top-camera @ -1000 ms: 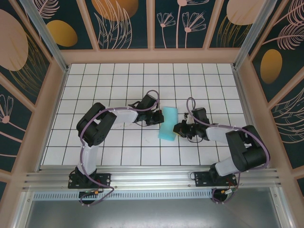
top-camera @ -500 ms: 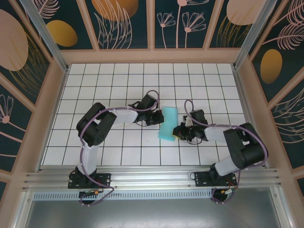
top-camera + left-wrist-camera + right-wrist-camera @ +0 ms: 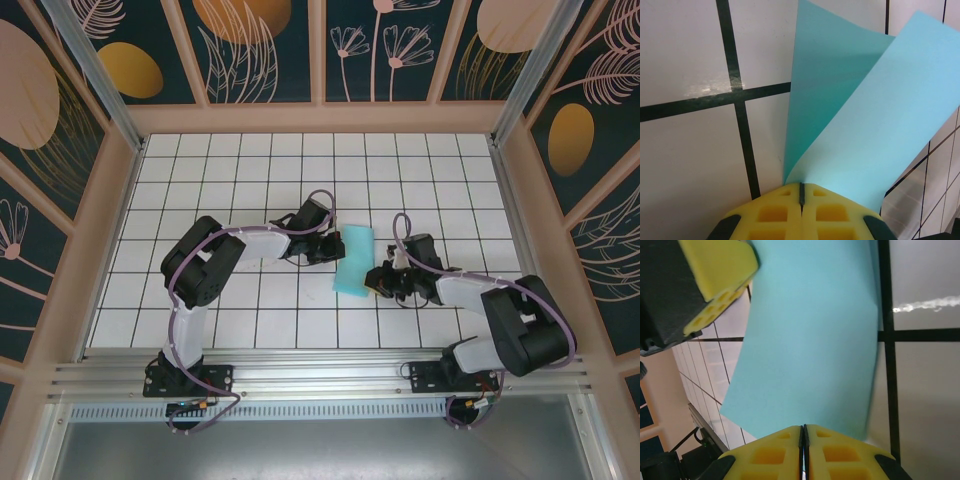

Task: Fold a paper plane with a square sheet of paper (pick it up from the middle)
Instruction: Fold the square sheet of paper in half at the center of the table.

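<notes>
The counter (image 3: 210, 180) is white with dark lines making squares — shiny in spots. Around the counter stand dark walls (image 3: 270, 60) painted with orange shapes and pale flowers. A metal rail (image 3: 320, 372) runs along the counter's near edge.

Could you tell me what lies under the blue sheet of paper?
The white gridded table shows around the sheet of paper; the tiles directly beneath it are covered.

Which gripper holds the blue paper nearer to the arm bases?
The right gripper: it pinches the paper at its right edge, close to the near corner; the left gripper pinches the left edge farther back.
</notes>
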Robot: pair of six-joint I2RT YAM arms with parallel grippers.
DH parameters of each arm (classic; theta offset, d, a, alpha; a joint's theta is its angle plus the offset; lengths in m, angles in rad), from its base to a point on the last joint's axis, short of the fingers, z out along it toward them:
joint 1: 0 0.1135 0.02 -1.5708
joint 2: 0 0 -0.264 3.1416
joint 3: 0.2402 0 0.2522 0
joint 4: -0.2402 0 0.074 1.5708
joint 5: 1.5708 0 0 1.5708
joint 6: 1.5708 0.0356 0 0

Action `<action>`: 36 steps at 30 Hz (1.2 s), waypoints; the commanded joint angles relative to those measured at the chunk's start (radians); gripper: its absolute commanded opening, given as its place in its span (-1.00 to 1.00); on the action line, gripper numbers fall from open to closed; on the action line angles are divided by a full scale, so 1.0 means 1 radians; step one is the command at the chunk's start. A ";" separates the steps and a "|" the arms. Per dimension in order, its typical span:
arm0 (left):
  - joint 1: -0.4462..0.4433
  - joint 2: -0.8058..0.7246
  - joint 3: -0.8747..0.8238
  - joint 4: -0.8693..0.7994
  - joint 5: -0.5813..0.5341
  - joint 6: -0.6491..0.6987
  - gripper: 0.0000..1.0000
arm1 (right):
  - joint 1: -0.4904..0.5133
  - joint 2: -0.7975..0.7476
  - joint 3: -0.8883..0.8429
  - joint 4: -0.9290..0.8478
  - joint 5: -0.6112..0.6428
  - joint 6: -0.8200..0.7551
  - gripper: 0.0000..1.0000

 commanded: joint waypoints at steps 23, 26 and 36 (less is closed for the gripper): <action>-0.006 0.061 -0.029 -0.072 -0.065 0.032 -1.00 | -0.006 -0.012 0.033 0.006 0.016 0.041 -0.73; -0.007 0.059 -0.029 -0.073 -0.068 0.031 -1.00 | -0.005 -0.006 0.025 0.016 0.008 0.043 -0.74; -0.007 0.056 -0.031 -0.076 -0.064 0.032 -1.00 | 0.004 0.100 -0.017 0.041 0.005 0.021 -0.75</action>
